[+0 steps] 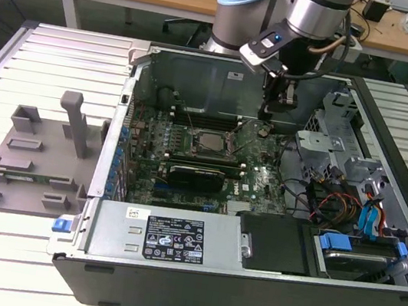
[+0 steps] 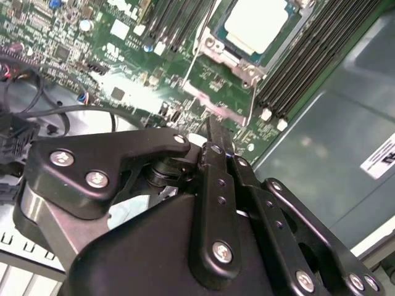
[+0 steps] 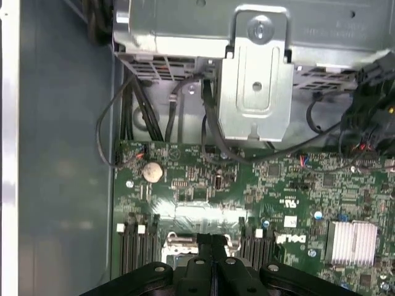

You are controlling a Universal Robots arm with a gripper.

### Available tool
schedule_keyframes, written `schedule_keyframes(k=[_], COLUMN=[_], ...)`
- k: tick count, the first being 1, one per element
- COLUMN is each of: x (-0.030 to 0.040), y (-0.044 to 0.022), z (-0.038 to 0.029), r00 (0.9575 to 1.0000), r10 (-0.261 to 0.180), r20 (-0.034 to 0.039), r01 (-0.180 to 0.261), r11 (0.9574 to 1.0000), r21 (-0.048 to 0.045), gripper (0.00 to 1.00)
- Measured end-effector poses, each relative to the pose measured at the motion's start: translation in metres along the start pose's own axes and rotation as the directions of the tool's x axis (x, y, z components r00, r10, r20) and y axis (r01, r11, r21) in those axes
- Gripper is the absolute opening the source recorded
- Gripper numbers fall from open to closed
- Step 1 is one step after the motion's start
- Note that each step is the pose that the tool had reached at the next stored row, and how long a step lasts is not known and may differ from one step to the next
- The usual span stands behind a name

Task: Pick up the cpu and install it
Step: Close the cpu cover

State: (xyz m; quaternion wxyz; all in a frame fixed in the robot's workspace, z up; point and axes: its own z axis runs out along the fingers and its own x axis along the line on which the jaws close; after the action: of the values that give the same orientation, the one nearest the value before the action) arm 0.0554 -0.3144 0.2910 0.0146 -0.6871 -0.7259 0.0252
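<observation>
The cpu [image 1: 207,143] is a small, flat, square chip with a metal top plate. In the exterior view the plate looks grey and a little dull. In the second wrist view the cpu [image 2: 256,23] is silvery-white and smooth, with rounded corners, and the picture's edge cuts off a part of it. It lies flat with the plate facing up, seated inside the socket [image 2: 213,46] on the green motherboard [image 1: 261,181]. The socket's metal frame sits close around its edges, and its sides run parallel to that frame. Rows of black memory slots [image 2: 308,58] stand on two opposite sides of the socket. All this is inside the open computer case [image 1: 201,75], near its middle.
</observation>
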Motion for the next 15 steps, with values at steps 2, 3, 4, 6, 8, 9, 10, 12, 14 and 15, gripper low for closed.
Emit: schedule_keyframes(k=[2,3,4,6,8,9,10,12,14,15], x=[-0.0002,-0.0003,-0.0004,-0.0005,-0.0008,-0.0009,-0.0010,-0.0012,-0.0014,-0.0015], y=[0.0038,0.0052,0.0067,0.0098,0.0138,0.0162,0.0184,0.0221,0.0249,0.0267], z=[-0.0002,-0.0003,-0.0003,-0.0005,-0.0007,-0.0008,-0.0009,-0.0011,-0.0013,-0.0013], r00=[1.0000,1.0000,1.0000,1.0000,1.0000,1.0000,1.0000,1.0000,1.0000,1.0000], r10=[0.000,0.000,0.000,0.000,0.000,0.000,0.000,0.000,0.000,0.000], r20=[0.0000,0.0000,0.0000,0.0000,-0.0001,0.0000,0.0000,0.0000,0.0000,-0.0001], r01=[0.000,0.000,0.000,0.000,0.000,0.000,0.000,0.000,0.000,0.000], r11=[1.0000,1.0000,1.0000,1.0000,1.0000,1.0000,1.0000,1.0000,1.0000,1.0000], r21=[0.0002,0.0002,0.0002,0.0003,0.0005,0.0006,0.0006,0.0007,0.0009,0.0009], gripper=[0.11,0.11,0.11,0.11,0.11,0.11,0.11,0.11,0.11,0.11])
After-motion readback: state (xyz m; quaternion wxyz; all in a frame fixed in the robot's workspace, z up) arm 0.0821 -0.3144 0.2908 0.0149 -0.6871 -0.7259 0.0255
